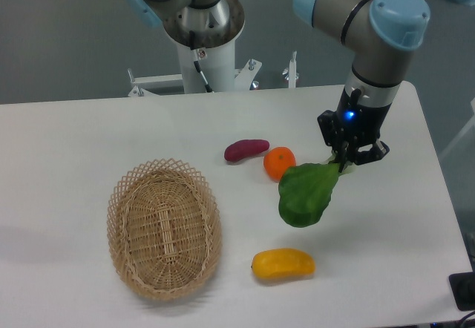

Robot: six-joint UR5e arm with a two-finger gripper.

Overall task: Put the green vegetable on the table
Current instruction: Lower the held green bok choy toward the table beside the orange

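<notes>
1. Your gripper (349,162) sat over the right half of the table (67,142), fingers closed on the pale stem end of the green vegetable (306,193).
2. The leaf hung from the fingers down and to the camera-left. Long axis ran on a diagonal from the stem at the jaws to the leaf tip toward the front edge.
3. The leaf tip was above the tabletop, not touching it, though how far you couldn't tell from this single view. No clear shadow gap to read.
4. Neighbours: the orange (278,162) was just beside the leaf's upper left edge in this view. The purple sweet potato (246,150) lay beyond that. The yellow fruit (283,264) lay near, in front of the leaf tip, apart from it.
5. The wicker basket (164,228) was well apart to the left, empty, not in the way.
6. My read: the vegetable was still held up high, lowering and release pending. A straight-down lower would lay the leaf toward the orange, so bias the drop to the bare area on the right before opening.
</notes>
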